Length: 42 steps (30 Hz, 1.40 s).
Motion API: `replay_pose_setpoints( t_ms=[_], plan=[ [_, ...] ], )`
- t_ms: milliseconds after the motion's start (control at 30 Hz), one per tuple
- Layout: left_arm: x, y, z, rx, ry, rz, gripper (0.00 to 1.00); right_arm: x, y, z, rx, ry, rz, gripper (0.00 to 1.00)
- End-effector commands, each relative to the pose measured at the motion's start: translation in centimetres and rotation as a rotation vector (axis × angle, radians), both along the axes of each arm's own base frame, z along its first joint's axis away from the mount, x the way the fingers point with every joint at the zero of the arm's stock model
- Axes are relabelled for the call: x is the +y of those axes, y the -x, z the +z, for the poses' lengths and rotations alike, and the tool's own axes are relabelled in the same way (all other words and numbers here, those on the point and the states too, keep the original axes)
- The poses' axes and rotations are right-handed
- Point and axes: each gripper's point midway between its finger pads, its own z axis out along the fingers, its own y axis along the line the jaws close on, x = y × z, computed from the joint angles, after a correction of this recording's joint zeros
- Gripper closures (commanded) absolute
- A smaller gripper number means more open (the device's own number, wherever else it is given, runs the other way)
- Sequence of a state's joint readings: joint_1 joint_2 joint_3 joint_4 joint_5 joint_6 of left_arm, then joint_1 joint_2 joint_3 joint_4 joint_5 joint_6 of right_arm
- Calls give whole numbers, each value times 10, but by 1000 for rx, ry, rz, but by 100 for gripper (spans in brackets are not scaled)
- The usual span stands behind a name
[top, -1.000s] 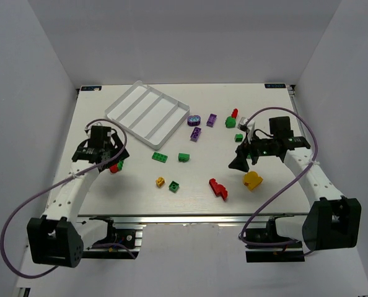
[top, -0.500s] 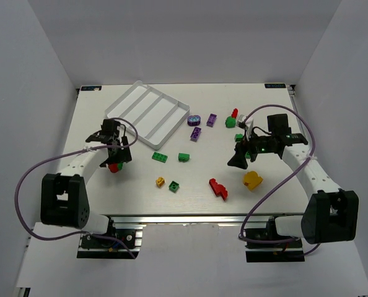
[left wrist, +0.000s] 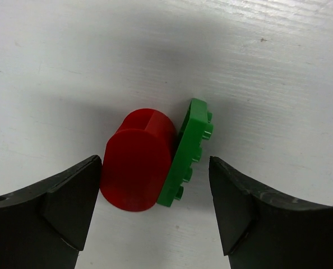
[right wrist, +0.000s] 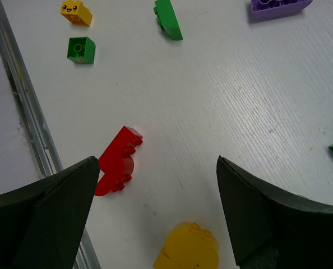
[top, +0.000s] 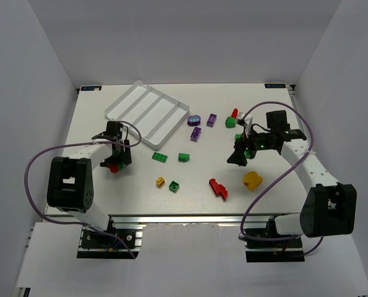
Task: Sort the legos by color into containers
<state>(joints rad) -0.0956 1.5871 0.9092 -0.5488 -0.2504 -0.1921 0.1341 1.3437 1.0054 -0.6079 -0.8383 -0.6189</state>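
Now | left claw (left wrist: 155,163) apart astride rounded red brick (left wrist: 135,159) touching studded green plate (left wrist: 190,150) | right claw (right wrist: 158,162) apart

White arms (top: 309,168), black joints (top: 69,185) (purple cables (top: 269,103))

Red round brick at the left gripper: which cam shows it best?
Left wrist: the red round brick sits between the fingers, touching a green plate. Top external shows it only as a red speck at the left gripper. Right wrist misses it.

Tray (top: 144,114) far-left on bench (top: 283,195). Legos (top: 184,157) scattered right of and before it. Two touching legos sit within left end effector (left wrist: 155,174).
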Motion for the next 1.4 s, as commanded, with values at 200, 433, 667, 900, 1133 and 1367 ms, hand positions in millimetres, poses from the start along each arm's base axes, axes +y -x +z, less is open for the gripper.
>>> replay_pose_setpoints(
  t_ms=[200,433,667,900,1133,1367],
  plan=[
    [-5,4,-12,8,58,13,23,4,-4,14,-36,-19,20,11],
    [-22,3,-3,-37,155,10,60,5,-1,16,-37,-25,22,11],
    [-82,-15,61,-219,523,15,67,10,2,26,-17,-58,16,11],
    [-145,-23,167,-516,1084,154,73,42,3,50,110,-165,-118,17],
    [-187,-14,217,-567,1411,342,80,94,-3,92,-130,-210,-221,11],
    [-232,-10,242,-507,1575,459,86,142,5,125,-313,-367,-201,11]
  ],
)
